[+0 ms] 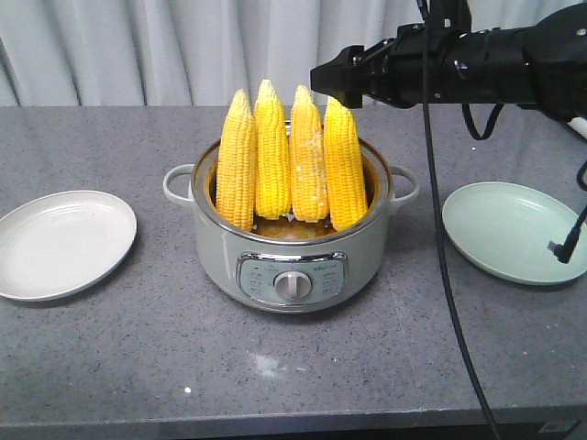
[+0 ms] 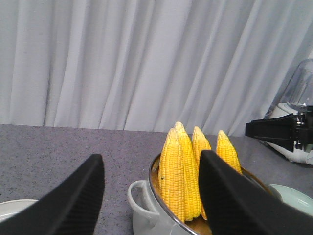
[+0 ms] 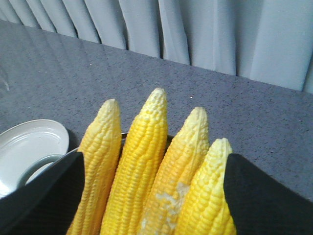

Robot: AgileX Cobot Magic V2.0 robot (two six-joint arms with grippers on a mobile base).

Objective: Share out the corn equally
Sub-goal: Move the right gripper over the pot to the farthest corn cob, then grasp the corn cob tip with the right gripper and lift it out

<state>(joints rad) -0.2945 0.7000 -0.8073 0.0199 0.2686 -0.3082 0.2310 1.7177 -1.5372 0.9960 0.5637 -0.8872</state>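
I'm holding the right gripper (image 1: 335, 81) level at upper right, jaws apart, hovering by the tips of the corn (image 1: 275, 156) standing in the electric cooker (image 1: 220, 247); the left gripper (image 2: 149, 166) is gaping too.

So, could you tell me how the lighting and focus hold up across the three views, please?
Front view: soft, even light, everything sharp, a faint shadow under the pot, one small glare patch on the countertop. Left wrist view: the corn is crisp, the left fingers dark and soft-edged. Right wrist view: corn tips sharp, the right fingers almost black silhouettes at the corners.
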